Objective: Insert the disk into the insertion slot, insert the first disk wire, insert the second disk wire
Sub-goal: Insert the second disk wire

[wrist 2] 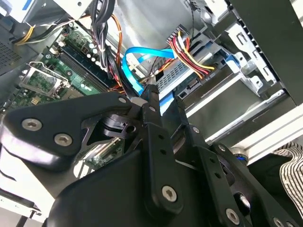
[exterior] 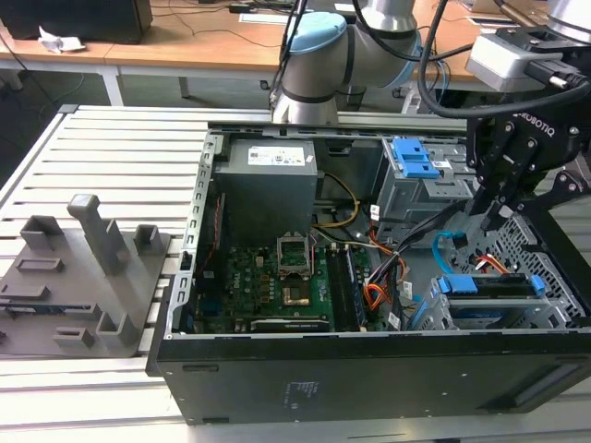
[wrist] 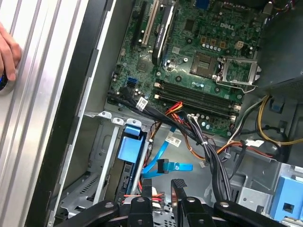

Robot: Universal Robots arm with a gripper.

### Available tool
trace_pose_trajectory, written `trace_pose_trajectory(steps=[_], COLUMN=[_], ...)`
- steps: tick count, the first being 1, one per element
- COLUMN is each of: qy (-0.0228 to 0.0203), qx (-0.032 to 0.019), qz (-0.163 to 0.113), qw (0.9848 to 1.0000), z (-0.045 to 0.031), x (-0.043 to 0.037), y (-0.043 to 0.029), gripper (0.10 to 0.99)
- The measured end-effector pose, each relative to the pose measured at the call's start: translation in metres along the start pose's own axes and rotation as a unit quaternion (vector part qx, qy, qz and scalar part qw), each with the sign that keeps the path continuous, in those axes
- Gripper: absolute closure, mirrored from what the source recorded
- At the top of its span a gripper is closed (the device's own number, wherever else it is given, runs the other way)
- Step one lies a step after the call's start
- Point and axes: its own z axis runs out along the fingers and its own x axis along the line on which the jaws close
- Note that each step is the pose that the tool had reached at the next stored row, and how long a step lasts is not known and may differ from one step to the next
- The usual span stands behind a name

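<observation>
Tool (wrist: 162,187) hanging with fingers slightly apart, clamping nothing, just beside second disk wire (wrist: 163,164); disk (wrist: 130,147) already seated in insertion slot (wrist: 102,156).

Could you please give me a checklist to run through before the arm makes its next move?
1. Disk seated in the insertion slot: ok.
2. First disk wire plugged in: cannot tell, its end is hidden.
3. Second disk wire plugged in: not ok, its dark plug lies free near the gripper.
4. Jaws open and empty: ok.
5. Person's hand outside the case: ok, resting on the table.
</observation>
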Motion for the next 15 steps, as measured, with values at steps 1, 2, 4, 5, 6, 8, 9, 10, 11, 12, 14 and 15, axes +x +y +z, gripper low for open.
trace_pose_trajectory(steps=[1,2,4,5,6,8,9,10,11,12,14,15], qy=[0.0001,0.0001,0.0001,0.0002,0.0002,0.0004,0.0006,0.0006,0.0008,0.0013,0.0012,0.0012], qx=[0.0,0.0001,0.0002,0.0002,0.0002,0.0002,0.0001,0.0001,0.0001,-0.0001,0.0,0.0], qz=[-0.001,-0.001,-0.003,-0.003,-0.004,-0.004,-0.004,-0.004,-0.004,-0.005,-0.005,-0.005], qw=[1.0,1.0,1.0,1.0,1.0,1.0,1.0,1.0,1.0,1.0,1.0,1.0], z=[0.0007,0.0028,0.0101,0.0126,0.0177,0.0222,0.0248,0.0261,0.0276,0.0278,0.0279,0.0279], x=[-0.0011,-0.0026,-0.0056,-0.006,-0.0064,-0.0063,-0.0063,-0.0062,-0.0061,-0.006,-0.0059,-0.0059], y=[0.0008,0.0041,0.0141,0.0149,0.0153,0.0153,0.0153,0.0153,0.0153,0.0153,0.0153,0.0153], gripper=[0.784,0.784,0.784,0.784,0.784,0.784,0.784,0.784,0.784,0.784,0.8,0.867])
